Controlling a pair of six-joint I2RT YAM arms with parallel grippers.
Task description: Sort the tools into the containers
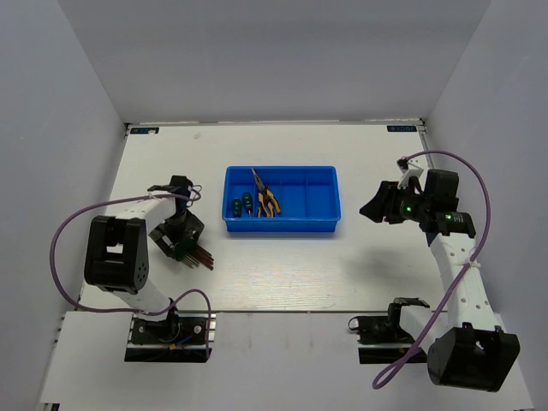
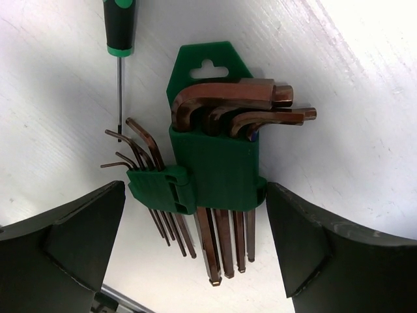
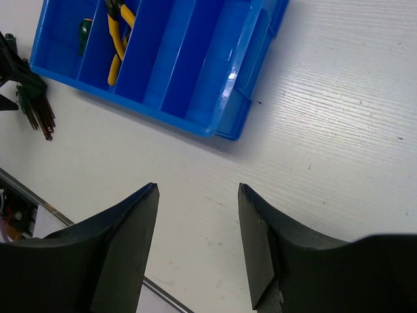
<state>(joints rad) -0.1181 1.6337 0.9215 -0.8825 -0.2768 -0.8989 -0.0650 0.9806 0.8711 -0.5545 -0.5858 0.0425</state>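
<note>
Left gripper (image 2: 195, 190) wide open, straddling hex key set (image 2: 221, 111) on table, left of the blue tray (image 1: 282, 226). Imo go lower & pinch the green holder (image 2: 215, 173), not the keys. Right gripper (image 3: 197, 195) open, empty.

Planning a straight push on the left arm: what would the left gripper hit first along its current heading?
The hex key set, lying centred under the open left gripper; the gap down to it is unclear. The screwdriver lies off that line.
</note>
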